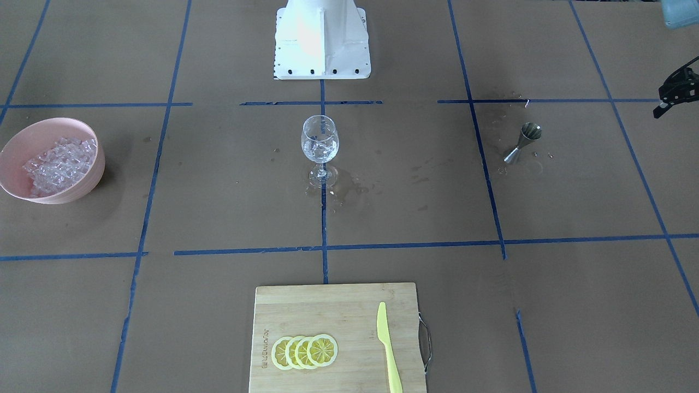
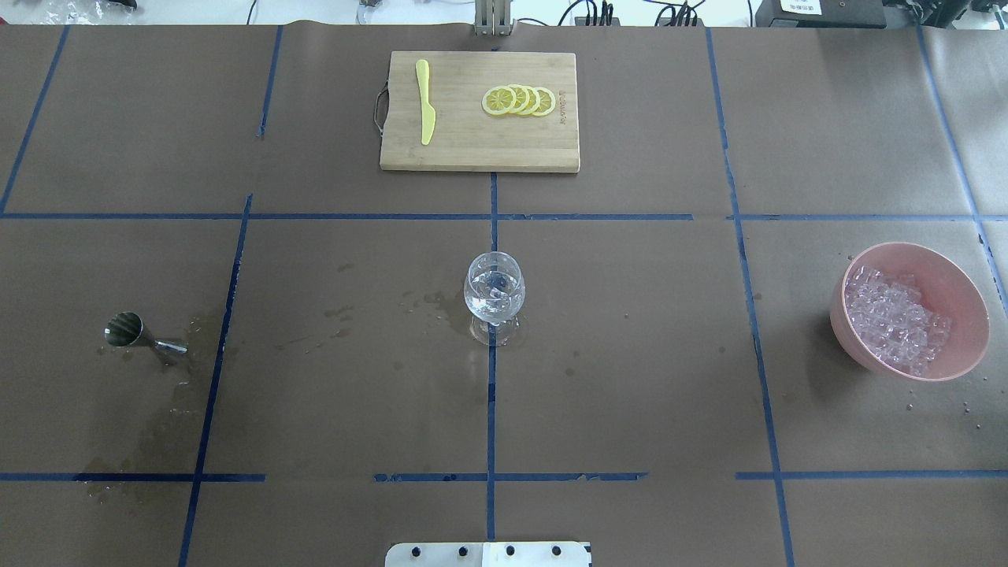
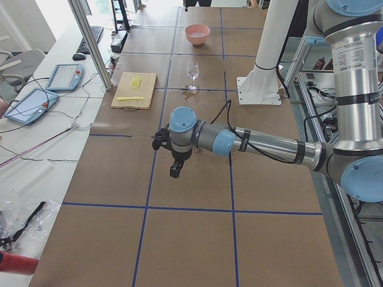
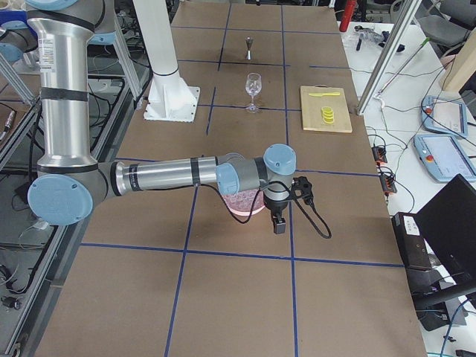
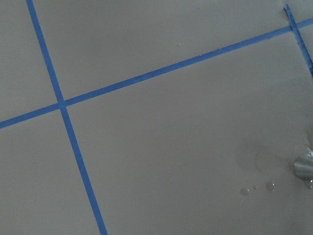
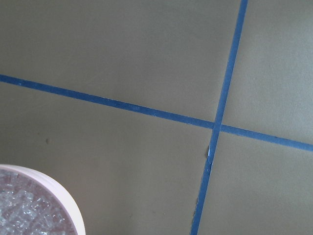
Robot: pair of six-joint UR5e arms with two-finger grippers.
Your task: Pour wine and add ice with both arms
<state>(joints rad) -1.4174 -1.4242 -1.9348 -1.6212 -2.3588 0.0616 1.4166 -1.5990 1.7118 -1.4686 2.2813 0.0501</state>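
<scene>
Front view: the glass [image 1: 319,143] is standing mid-table, seemingly holding wine [image 1: 318,153] and cubes. The ice [image 1: 57,164] is sitting in the bowl [image 1: 96,176], well off on the robot's right.

Right side view: the right gripper [image 4: 277,223] is hanging fingers-down just beside that bowl, arm stretching low.

Left side view: the left gripper [image 3: 175,171] is hovering well away.

I cannot tell either grip.
</scene>
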